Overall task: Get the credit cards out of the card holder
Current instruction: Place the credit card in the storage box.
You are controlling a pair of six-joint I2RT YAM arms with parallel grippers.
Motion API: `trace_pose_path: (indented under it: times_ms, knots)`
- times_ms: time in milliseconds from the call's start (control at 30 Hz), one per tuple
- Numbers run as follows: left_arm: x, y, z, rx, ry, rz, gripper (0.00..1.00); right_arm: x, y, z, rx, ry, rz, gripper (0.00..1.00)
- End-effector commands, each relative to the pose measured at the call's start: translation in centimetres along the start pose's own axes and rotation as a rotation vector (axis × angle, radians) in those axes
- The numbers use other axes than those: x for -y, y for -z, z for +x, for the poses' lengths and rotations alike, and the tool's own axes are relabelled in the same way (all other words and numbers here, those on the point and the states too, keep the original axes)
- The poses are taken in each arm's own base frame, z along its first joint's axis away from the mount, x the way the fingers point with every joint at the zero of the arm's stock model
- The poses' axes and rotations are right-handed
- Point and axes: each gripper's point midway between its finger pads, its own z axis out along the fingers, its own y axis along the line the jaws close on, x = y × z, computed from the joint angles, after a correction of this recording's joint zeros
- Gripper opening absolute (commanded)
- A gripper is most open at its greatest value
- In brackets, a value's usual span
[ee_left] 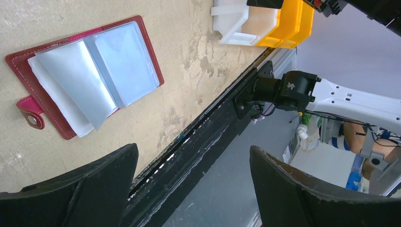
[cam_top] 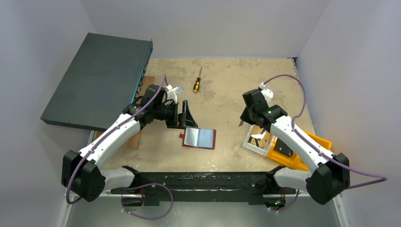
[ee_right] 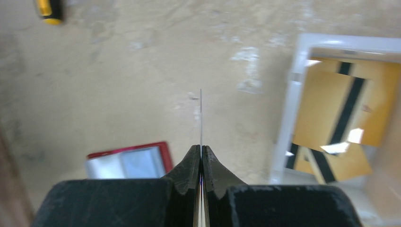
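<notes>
The dark red card holder (cam_top: 199,138) lies open on the table, its clear sleeves facing up; it also shows in the left wrist view (ee_left: 85,75) and the right wrist view (ee_right: 130,161). My left gripper (cam_top: 187,116) hangs open and empty high above the table, near the holder (ee_left: 194,150). My right gripper (cam_top: 242,122) is shut on a thin card (ee_right: 201,113) seen edge-on, held above bare table between the holder and the white bin (ee_right: 288,113). Tan-gold cards with black stripes (ee_right: 331,101) lie in that bin.
An orange bin (cam_top: 305,151) sits beside the white bin (cam_top: 255,142) at the right. A yellow-handled screwdriver (cam_top: 197,82) lies at the back centre. A large dark grey box (cam_top: 99,80) leans at the back left. A black rail (cam_top: 198,182) runs along the near edge.
</notes>
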Motion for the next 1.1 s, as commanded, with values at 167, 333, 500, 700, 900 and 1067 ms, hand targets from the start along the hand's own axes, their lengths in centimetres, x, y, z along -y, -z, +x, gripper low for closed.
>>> trace_pose_path:
  times_ms: [167,333,500,700,900,1067]
  knots:
    - [0.4,-0.2,-0.1,-0.006,-0.05,0.006,0.88,10.4,2.6,-3.5,0.132,-0.016,0.553,0.0]
    - [0.4,-0.3,0.0,-0.015,-0.051,0.005,0.88,13.8,3.1,-3.7,0.121,-0.031,0.741,0.0]
    - [0.2,-0.7,0.2,-0.028,-0.045,0.001,0.88,16.3,2.9,-3.5,0.103,-0.055,0.83,0.0]
    - [0.1,-0.9,0.3,-0.035,-0.04,0.001,0.87,17.6,3.2,-3.8,0.103,-0.105,0.846,0.0]
    - [0.0,-0.9,0.4,-0.04,-0.042,0.0,0.88,18.5,3.6,-3.9,0.117,-0.149,0.872,0.0]
    - [0.1,-0.8,0.5,-0.043,-0.048,0.004,0.88,18.8,3.8,-4.1,0.127,-0.171,0.875,0.16]
